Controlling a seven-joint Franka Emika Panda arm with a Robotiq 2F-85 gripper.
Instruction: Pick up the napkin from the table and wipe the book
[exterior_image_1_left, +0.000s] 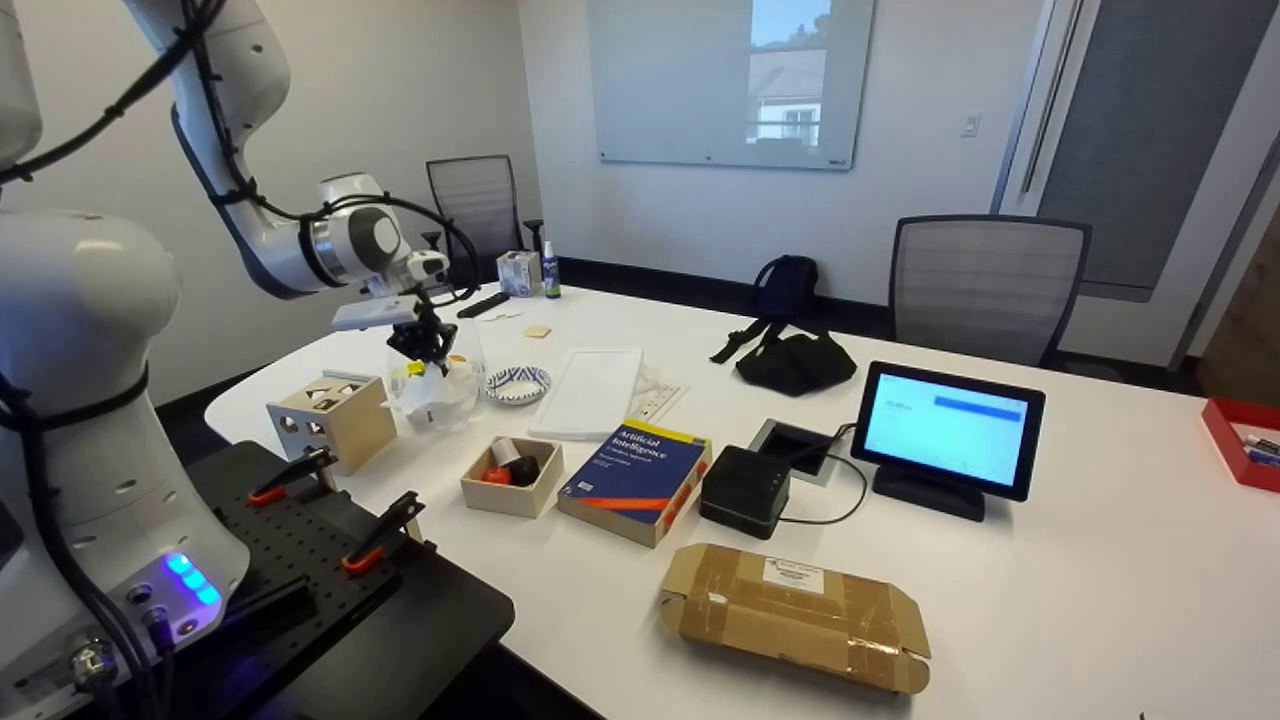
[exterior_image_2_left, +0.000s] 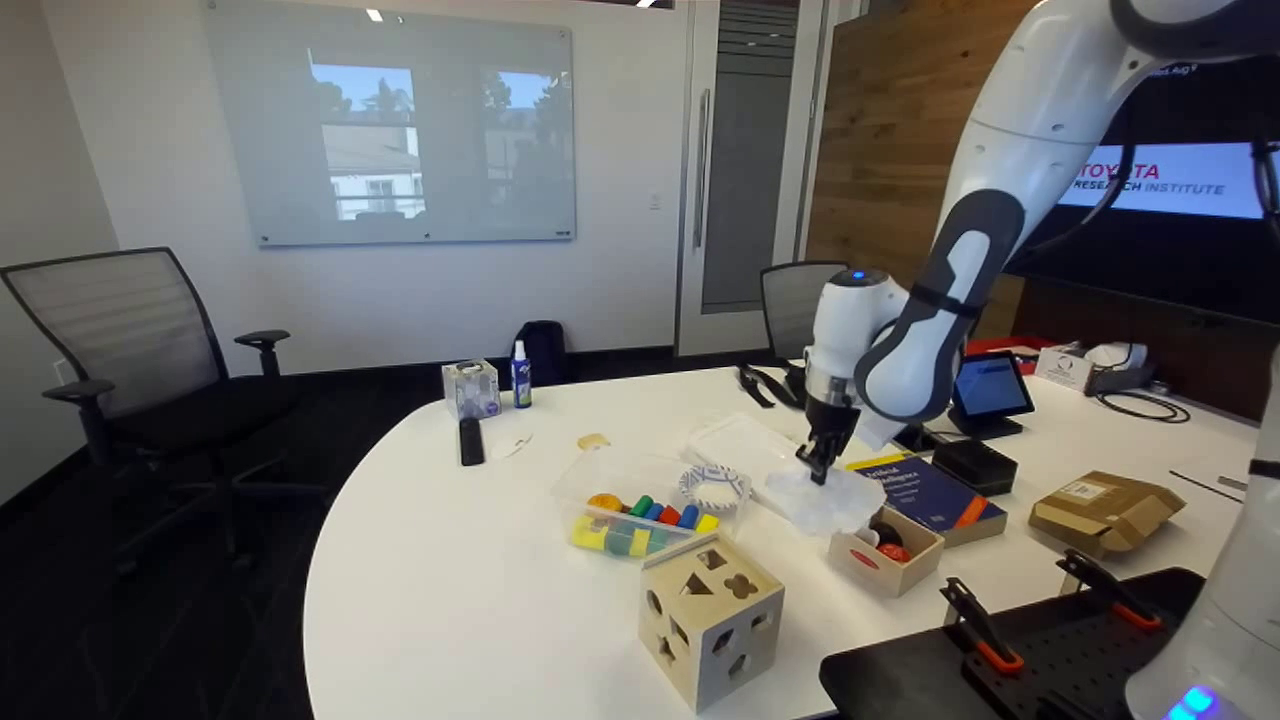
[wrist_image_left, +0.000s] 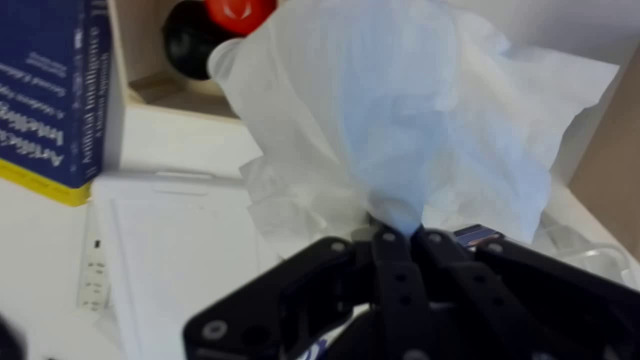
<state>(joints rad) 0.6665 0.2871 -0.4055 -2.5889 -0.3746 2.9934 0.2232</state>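
Note:
The white napkin (exterior_image_1_left: 445, 398) is crumpled and spread wide, and it also shows in an exterior view (exterior_image_2_left: 815, 500) and in the wrist view (wrist_image_left: 395, 100). My gripper (exterior_image_1_left: 440, 366) is shut on it; the fingertips (wrist_image_left: 410, 231) pinch its middle and the rest hangs around them. Whether its lower edges touch anything I cannot tell. The dark blue book (exterior_image_1_left: 640, 470) lies flat on the white table (exterior_image_1_left: 1090, 600), apart from the napkin. Its spine and part of its cover show at the left of the wrist view (wrist_image_left: 40, 90).
An open wooden box (exterior_image_1_left: 500, 498) with red and black items stands between gripper and book. A shape-sorter cube (exterior_image_2_left: 690, 640), a clear bin (exterior_image_2_left: 580, 490) of blocks, a patterned bowl (exterior_image_1_left: 518, 385) and a white lid (exterior_image_1_left: 590, 390) are close by. A black device (exterior_image_1_left: 745, 490) sits beside the book.

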